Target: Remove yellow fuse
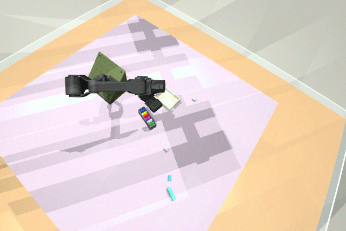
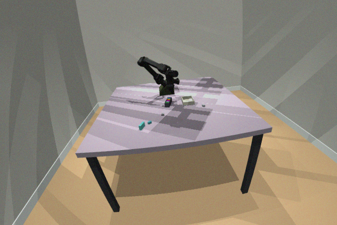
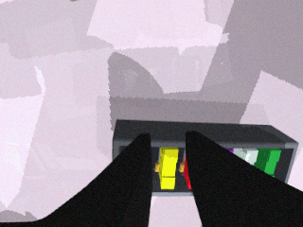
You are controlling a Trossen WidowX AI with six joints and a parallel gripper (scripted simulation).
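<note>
A black parallel-jaw gripper (image 3: pixel 167 151) is seen hanging above a dark grey fuse block (image 3: pixel 204 134), its fingers set narrow with nothing between them. In the wrist view, the yellow fuse (image 3: pixel 169 169) is framed in the slim gap between the two black fingers, seated upright in its slot. A red fuse (image 3: pixel 187 176) is packed just beside it, with little room between. White and green fuses are seen further along the row. The cream tray (image 1: pixel 170 99), a shallow square box with raised walls, is placed near the block, with a strip of lilac table top (image 1: pixel 111 166) between them. Small grey and turquoise blocks are scattered well apart.
</note>
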